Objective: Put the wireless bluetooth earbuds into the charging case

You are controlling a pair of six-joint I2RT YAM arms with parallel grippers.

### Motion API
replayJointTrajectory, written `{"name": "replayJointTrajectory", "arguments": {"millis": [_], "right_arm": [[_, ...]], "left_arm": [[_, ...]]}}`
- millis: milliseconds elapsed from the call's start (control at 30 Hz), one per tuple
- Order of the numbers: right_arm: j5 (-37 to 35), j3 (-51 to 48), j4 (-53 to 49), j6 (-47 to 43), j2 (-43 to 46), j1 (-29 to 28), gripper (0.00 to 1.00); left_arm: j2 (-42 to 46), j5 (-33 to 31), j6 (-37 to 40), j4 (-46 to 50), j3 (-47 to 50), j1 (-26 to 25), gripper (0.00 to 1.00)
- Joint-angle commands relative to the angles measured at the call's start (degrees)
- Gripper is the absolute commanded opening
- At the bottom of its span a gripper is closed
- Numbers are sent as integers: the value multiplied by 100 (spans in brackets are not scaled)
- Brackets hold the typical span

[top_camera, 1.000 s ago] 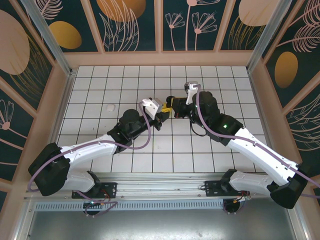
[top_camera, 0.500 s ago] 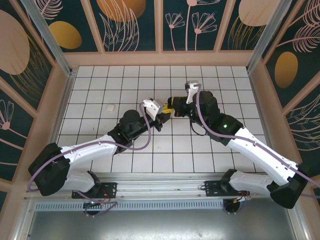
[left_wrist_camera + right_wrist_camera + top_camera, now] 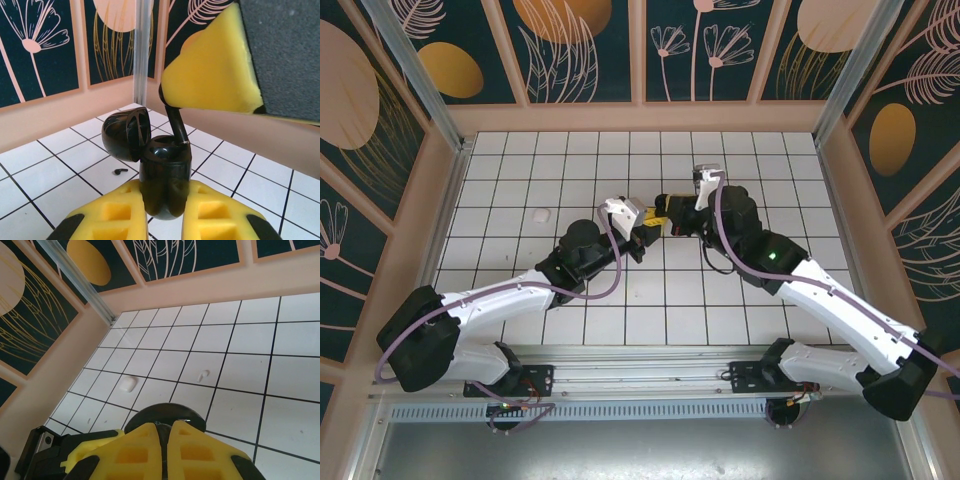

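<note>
— charging case [image 3: 165, 172], where does it sit?
— clamped in the left gripper [image 3: 165, 217]: its two yellow pads are closed against the case's lower body from either side and hold it upright above the tiled table [image 3: 60, 150]. the lid [image 3: 125, 132] is swung open and leans off to the left of the body
— and the other arm?
— the right gripper [image 3: 163, 440] hangs right over the case, its pads pressed together with barely a slit between them. pinched in that slit is a black earbud [image 3: 174, 122]: in the left wrist view its thin stem comes down out of the yellow foam and its lower end meets the open mouth of the case. how far in it sits i cannot tell
— anything else lying around?
— just beyond the case on the tiles there is a loose black bud [image 3: 119, 171], apart from everything else. in the right wrist view a white earbud [image 3: 202, 375] lies on a tile past the grippers, and farther toward the side wall a bigger white piece [image 3: 128, 384], too blurred to name. from above, the two grippers meet near the middle of the table, with the white piece well off to their left
</note>
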State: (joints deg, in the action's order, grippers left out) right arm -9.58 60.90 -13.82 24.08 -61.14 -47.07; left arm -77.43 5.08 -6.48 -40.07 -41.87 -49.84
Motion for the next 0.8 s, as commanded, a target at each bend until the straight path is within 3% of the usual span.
{"name": "replayJointTrajectory", "arguments": {"millis": [0,767], "right_arm": [[0,-165,27,36,80,-13,8],[-52,49,53,-6,164,-13,8]], "left_arm": [[9,-73,-160,-317,-129,-25,0],[-130,49,-286,-472,-134,-25,0]]}}
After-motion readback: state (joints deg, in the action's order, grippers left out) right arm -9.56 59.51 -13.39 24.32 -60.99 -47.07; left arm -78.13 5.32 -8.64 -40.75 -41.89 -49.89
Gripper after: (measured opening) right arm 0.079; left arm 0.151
